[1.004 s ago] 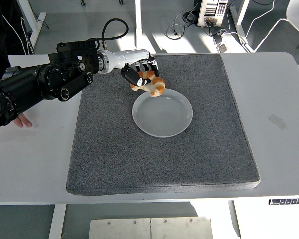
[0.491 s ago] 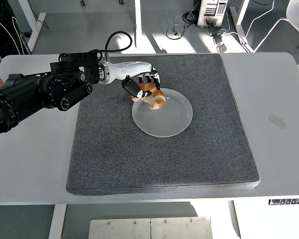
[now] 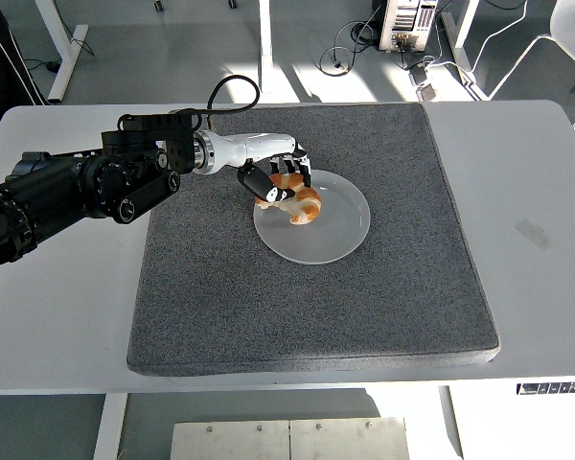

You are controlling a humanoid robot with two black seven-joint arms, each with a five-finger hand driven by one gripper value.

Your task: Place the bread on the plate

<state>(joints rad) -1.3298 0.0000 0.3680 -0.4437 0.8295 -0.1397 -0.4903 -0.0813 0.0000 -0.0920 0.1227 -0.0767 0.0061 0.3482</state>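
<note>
1. The fingers (image 3: pixel 292 175) of the left hand (image 3: pixel 274 182) are curled around the bread (image 3: pixel 298 198), grasping it from above and from its far-left side.
2. The bread, golden-brown and lumpy, sits low over the upper-left part of the white plate (image 3: pixel 336 230); whether it touches the plate surface cannot be told.
3. Compared with a second ago, the hand and bread have come down and toward the near right: then the bread hung over the plate's far-left rim, half a second ago it was just inside the rim, and now it lies farther in, over the plate's upper-left part.
4. The plate has stayed in the same spot on the grey mat (image 3: pixel 220 297).
5. The person's hand seen on the table at the left edge a second ago is gone from view.
6. The left arm (image 3: pixel 86 187) reaches in from the left edge, a black cable (image 3: pixel 232 88) looping above its wrist.
7. The mat covers the middle of the white table (image 3: pixel 537 278); nothing stands between the bread and the plate.
8. Beyond the table, on the floor, lie cables and a computer case (image 3: pixel 409 23).
</note>
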